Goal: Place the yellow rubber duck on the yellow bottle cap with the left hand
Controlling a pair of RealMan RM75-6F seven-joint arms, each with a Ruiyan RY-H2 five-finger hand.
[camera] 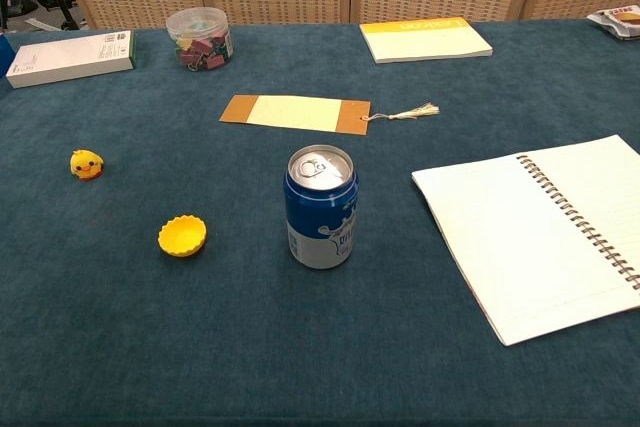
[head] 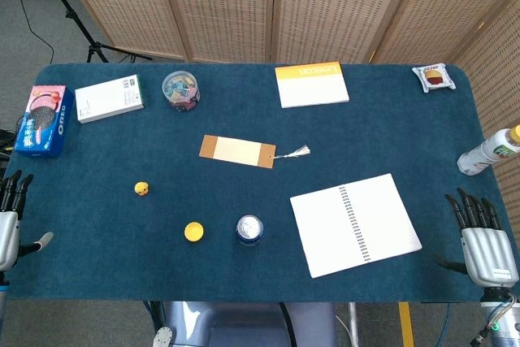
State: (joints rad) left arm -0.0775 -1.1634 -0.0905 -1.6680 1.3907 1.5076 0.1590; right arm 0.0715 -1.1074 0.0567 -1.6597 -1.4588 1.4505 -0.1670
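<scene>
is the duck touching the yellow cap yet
Apart. The chest view shows bare blue cloth between the yellow rubber duck and the yellow bottle cap.

"OREO" reads on the blue box point(head: 45, 122) at the table's point(head: 406, 282) far left edge. Print on the yellow-topped pad point(head: 312, 85), white box point(head: 110, 98) and can point(camera: 321, 207) is too small to read.
</scene>
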